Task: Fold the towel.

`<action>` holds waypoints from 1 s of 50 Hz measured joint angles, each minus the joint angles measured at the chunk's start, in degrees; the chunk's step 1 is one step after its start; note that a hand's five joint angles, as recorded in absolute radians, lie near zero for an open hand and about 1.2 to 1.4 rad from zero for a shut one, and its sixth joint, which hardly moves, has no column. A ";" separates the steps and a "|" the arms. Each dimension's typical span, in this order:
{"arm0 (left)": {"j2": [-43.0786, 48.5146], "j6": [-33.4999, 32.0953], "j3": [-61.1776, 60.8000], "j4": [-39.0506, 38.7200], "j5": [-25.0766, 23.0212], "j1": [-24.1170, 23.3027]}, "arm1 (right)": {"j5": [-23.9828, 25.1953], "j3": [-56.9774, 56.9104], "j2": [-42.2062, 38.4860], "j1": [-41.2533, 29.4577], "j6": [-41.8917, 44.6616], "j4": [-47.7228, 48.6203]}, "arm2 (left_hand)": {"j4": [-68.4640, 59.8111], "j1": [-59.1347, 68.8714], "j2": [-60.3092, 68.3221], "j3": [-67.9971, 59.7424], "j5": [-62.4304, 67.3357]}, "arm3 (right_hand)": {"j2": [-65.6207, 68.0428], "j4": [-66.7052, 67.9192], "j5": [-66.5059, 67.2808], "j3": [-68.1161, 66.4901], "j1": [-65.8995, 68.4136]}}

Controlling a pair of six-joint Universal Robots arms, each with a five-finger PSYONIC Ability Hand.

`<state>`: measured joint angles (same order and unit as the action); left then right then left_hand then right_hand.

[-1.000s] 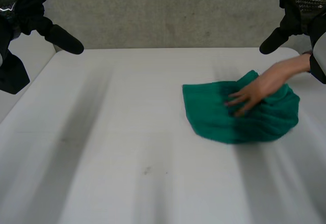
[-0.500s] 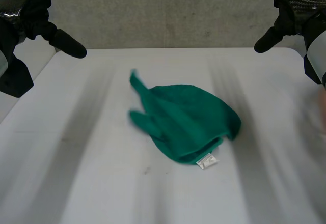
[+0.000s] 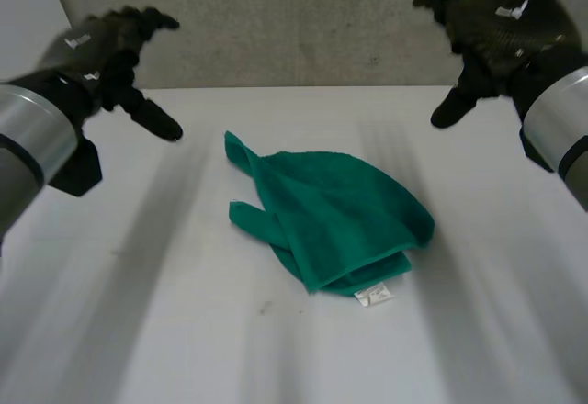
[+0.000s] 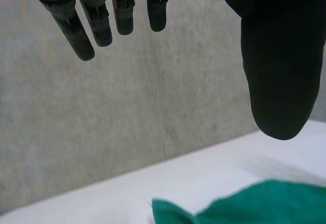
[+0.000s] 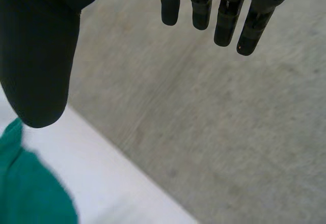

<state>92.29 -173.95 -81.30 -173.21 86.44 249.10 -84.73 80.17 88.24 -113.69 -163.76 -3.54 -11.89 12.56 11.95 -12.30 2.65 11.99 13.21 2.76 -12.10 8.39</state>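
Note:
A green towel [image 3: 335, 216] lies crumpled and loosely doubled over in the middle of the white table [image 3: 184, 331], a small white label at its near edge. My left hand [image 3: 110, 50] hovers open above the table's far left, well clear of the cloth. My right hand [image 3: 491, 32] hovers open above the far right, also apart from it. In the left wrist view the straight fingers [image 4: 91, 25] and thumb hold nothing, and a towel [image 4: 254, 203] edge lies below them. The right wrist view shows spread fingers [image 5: 224, 15] and a bit of the towel [image 5: 25, 193] beside the thumb.
A grey concrete wall [image 3: 303, 18] rises behind the table's far edge. Bare table surface runs all round the towel, with wide room at the front and left.
A person's hand that lay on the towel at the right has withdrawn; the towel has landed further left, at mid-table. Both my hands have moved inward and down, staying open.

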 measured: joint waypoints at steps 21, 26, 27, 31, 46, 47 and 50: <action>30.58 -12.69 4.82 -1.39 1.06 -7.28 | 5.41 8.56 -19.20 -11.33 12.90 2.40 | -5.94 5.66 5.67 -5.25 5.20 | 0.20 0.08 0.17 -0.26 0.65; 35.27 -12.99 6.77 -4.71 2.63 -7.60 | 5.37 7.84 -26.24 -11.29 12.69 9.54 | -14.05 14.31 13.89 -13.51 13.34 | 8.56 7.61 7.42 -8.84 9.53; 36.34 -12.99 7.18 -5.99 3.39 -7.62 | 5.19 7.11 -28.00 -11.22 12.69 11.03 | -21.83 22.84 22.30 -21.96 20.88 | 11.12 10.03 9.63 -11.17 11.79; 38.13 -13.00 7.82 -8.98 5.17 -7.61 | 4.65 4.97 -31.58 -11.10 12.72 13.23 | -28.39 29.76 28.29 -27.90 27.36 | 11.12 10.03 9.63 -11.17 11.79; 35.51 -13.04 7.17 -13.27 6.94 -8.33 | -0.58 -2.91 -35.82 -9.06 11.80 14.07 | -56.31 53.05 56.13 -55.62 53.07 | 55.27 54.83 53.18 -55.16 47.40; 34.28 -12.99 7.01 -13.20 6.92 -8.37 | -1.34 -2.89 -35.01 -8.16 10.91 14.01 | -56.31 53.05 56.13 -55.62 53.07 | 55.27 54.83 53.25 -55.16 47.40; 31.79 -12.85 6.60 -13.11 6.86 -8.32 | -2.91 -2.74 -32.40 -5.85 7.66 13.83 | -56.31 53.05 56.14 -55.62 53.07 | 55.27 54.83 53.36 -55.17 47.40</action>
<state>124.09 -186.80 -74.69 -186.32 93.31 240.78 -87.64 77.43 55.84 -119.53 -156.10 10.29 -68.20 65.61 68.09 -67.91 55.72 67.27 68.04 56.12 -67.28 55.79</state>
